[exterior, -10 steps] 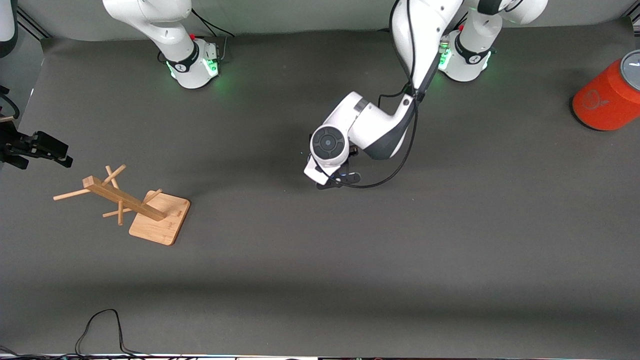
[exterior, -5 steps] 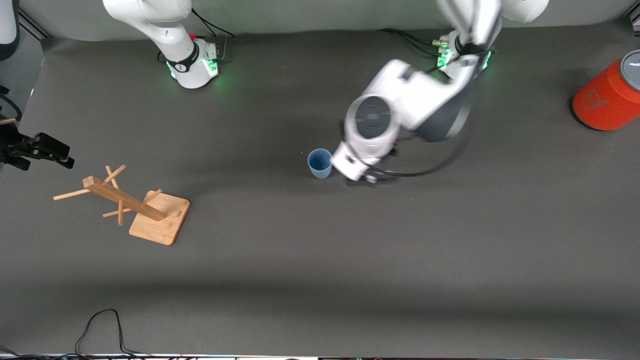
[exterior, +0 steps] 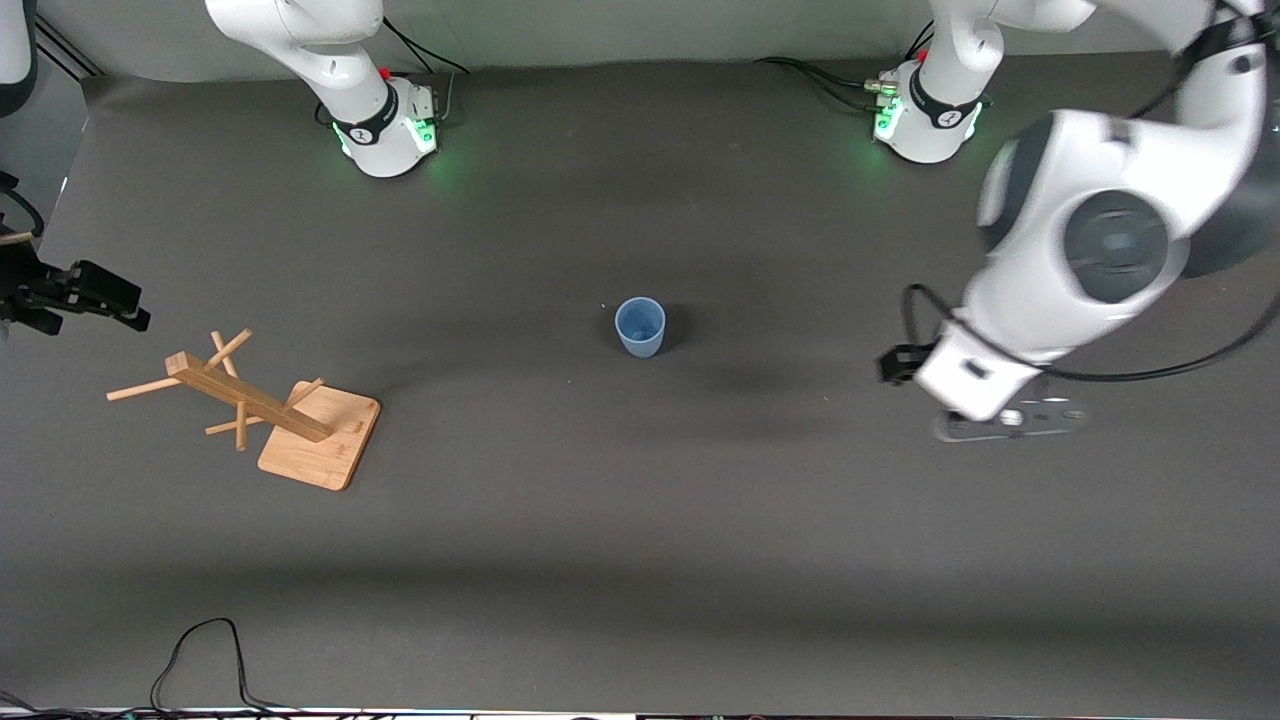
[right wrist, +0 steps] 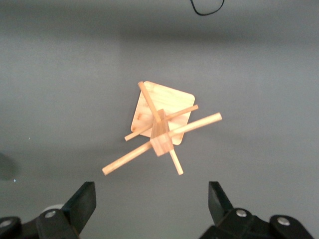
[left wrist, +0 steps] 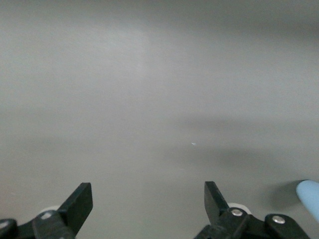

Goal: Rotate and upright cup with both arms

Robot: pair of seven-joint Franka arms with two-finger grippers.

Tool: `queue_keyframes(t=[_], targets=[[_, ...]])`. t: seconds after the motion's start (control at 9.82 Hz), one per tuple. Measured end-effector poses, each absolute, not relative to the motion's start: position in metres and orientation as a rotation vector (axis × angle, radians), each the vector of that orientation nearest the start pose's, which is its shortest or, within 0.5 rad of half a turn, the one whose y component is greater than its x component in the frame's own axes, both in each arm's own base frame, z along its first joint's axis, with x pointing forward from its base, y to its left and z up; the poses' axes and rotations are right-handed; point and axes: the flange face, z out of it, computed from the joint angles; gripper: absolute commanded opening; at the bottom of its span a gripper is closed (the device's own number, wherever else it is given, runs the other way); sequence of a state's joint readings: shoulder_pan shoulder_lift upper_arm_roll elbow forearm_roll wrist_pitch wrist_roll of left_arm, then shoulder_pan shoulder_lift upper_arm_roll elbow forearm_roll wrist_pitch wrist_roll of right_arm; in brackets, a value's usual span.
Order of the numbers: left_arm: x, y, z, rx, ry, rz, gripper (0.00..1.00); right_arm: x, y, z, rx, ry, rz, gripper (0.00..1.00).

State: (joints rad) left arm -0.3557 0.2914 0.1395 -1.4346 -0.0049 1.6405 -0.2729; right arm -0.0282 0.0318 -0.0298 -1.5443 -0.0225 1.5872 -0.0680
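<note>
The light blue cup (exterior: 640, 327) stands upright, mouth up, alone at the middle of the table. My left gripper (exterior: 1005, 425) is up in the air over bare table toward the left arm's end, well away from the cup. Its fingers are open and empty in the left wrist view (left wrist: 148, 191), where an edge of the cup (left wrist: 310, 196) shows. My right gripper (exterior: 100, 295) waits at the right arm's end of the table, beside the wooden rack. In the right wrist view it is open and empty (right wrist: 151, 191).
A wooden rack (exterior: 250, 400) with pegs stands on a square base (exterior: 325, 445) toward the right arm's end; it also shows in the right wrist view (right wrist: 160, 130). A black cable (exterior: 200, 650) lies at the table's edge nearest the front camera.
The left arm has swung away from the middle toward its own end of the table, uncovering the cup, which now stands upright alone. The right arm has not moved.
</note>
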Motion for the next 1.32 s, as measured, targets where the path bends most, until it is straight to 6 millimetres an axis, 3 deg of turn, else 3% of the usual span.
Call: queue_keyframes(t=[0.2, 0.51, 1.02, 1.22, 1.32], targets=[[0.617, -0.075, 0.554, -3.116, -0.103, 0.116, 1.00, 0.562, -0.034, 0.628, -3.165, -0.017, -0.015, 1.00], [0.586, -0.013, 0.611, -3.166, -0.156, 0.061, 1.00, 0.560, -0.033, 0.627, -3.164, -0.022, 0.014, 1.00], [0.541, 0.035, 0.644, -3.184, -0.128, 0.022, 1.00, 0.556, -0.029, 0.635, -3.165, -0.039, -0.005, 1.00], [0.527, 0.033, 0.650, -3.159, -0.087, 0.021, 1.00, 0.555, -0.029, 0.637, -3.164, -0.042, -0.007, 1.00], [0.523, 0.020, 0.645, -3.135, -0.043, 0.039, 1.00, 0.554, -0.029, 0.637, -3.164, -0.043, 0.003, 1.00]])
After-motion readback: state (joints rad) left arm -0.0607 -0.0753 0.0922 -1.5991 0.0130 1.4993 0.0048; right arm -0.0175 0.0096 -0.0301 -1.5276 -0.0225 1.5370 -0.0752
